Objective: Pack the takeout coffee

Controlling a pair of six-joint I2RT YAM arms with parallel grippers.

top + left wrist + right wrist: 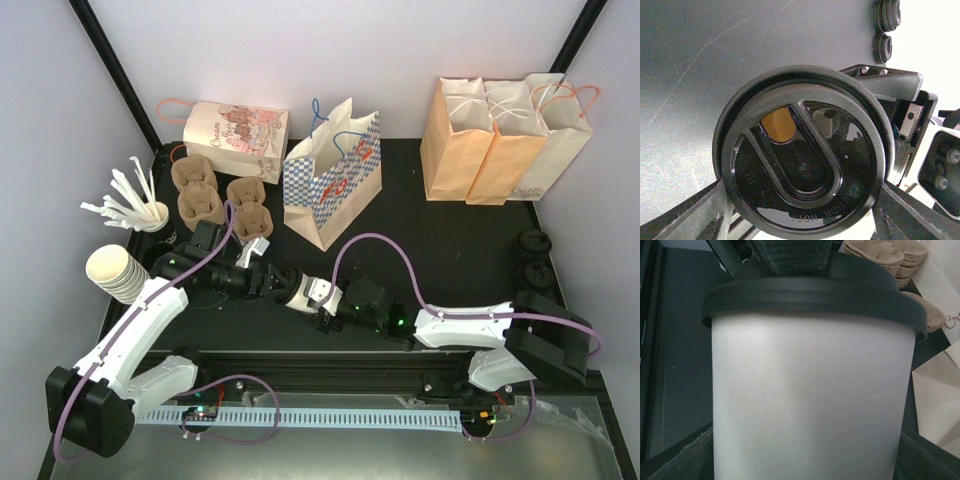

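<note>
One takeout coffee [303, 291], a white paper cup with a round black lid, hangs on its side above the mat between my two grippers. My right gripper [326, 299] is shut on the cup's white body [810, 400], which fills the right wrist view. The left gripper [287, 285] comes from the lid end. In the left wrist view the black lid [802, 170] faces the camera, and the left fingers [695, 215] press on its rim from both sides. The left gripper's black finger [790, 252] shows over the lid's top.
Brown pulp carriers [200, 190] lie at the back left, beside a stack of plain white cups [112, 272] and a cup of white utensils [130, 205]. A checkered bag [335, 180] stands mid-back, tan bags [500, 135] at the back right, spare black lids [533, 255] at the right edge.
</note>
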